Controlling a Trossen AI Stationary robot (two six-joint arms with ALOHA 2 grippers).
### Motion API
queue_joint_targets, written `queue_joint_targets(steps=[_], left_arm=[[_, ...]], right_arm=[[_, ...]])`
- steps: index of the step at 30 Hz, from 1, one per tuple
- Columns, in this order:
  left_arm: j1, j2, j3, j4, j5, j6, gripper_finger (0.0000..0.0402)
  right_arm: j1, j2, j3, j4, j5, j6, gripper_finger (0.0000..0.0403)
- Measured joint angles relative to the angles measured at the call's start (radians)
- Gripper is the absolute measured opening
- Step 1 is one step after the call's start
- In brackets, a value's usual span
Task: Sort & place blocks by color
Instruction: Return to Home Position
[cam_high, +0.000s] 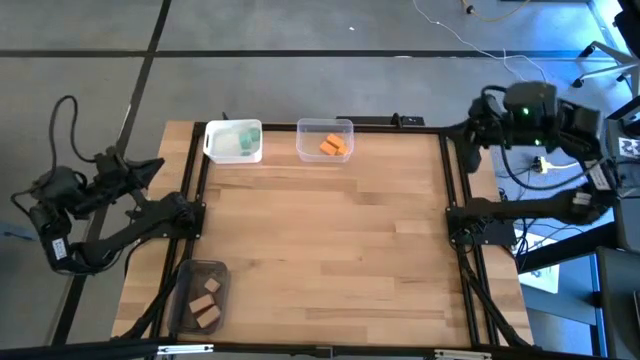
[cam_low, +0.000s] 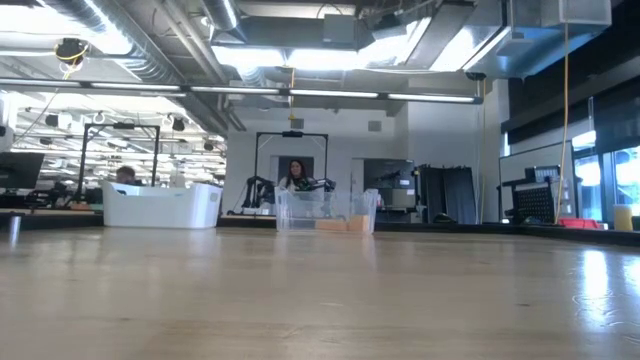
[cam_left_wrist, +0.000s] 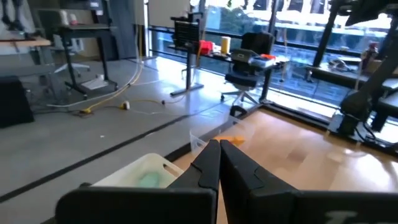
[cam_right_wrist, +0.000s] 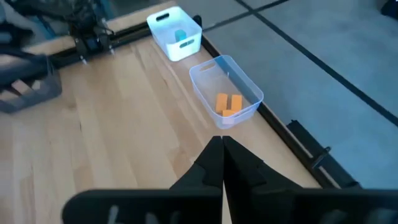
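While jaws sit closed | blocks (cam_high: 335, 146) binned, well apart from both.

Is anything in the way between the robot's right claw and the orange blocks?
No, nothing visible. Only bare table lies between the right gripper, shut near the table's right edge, and the orange blocks. They sit inside the clear bin, so its wall surrounds them.
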Motion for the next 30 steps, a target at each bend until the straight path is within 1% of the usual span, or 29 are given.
queue_joint_targets(steps=[3, 8, 12, 15, 21, 26, 30], left_arm=[[0.0, -0.002, -0.004, -0.007, 0.02, -0.002, 0.0], [0.0, -0.002, -0.003, -0.003, 0.021, -0.007, 0.0], [0.0, -0.002, -0.003, -0.003, 0.021, -0.012, 0.0], [0.0, -0.002, -0.003, 0.001, 0.02, -0.012, 0.0], [0.0, -0.002, -0.003, 0.012, 0.023, -0.034, 0.0], [0.0, -0.002, -0.003, 0.039, 0.027, -0.034, 0.0], [0.0, -0.002, -0.003, 0.056, 0.029, -0.034, 0.0]], right_arm=[[0.0, -0.107, -0.144, 0.065, 0.016, 0.04, 0.0], [0.0, -0.304, -0.377, 0.163, 0.034, 0.119, 0.0], [0.0, -0.458, -0.541, 0.237, 0.049, 0.193, 0.0], [0.0, -0.566, -0.655, 0.281, 0.05, 0.215, 0.0], [0.0, -0.765, -0.874, 0.433, 0.049, 0.219, 0.0], [0.0, -0.906, -1.035, 0.557, 0.031, 0.195, 0.0], [0.0, -0.999, -1.128, 0.584, 0.024, 0.198, 0.0]])
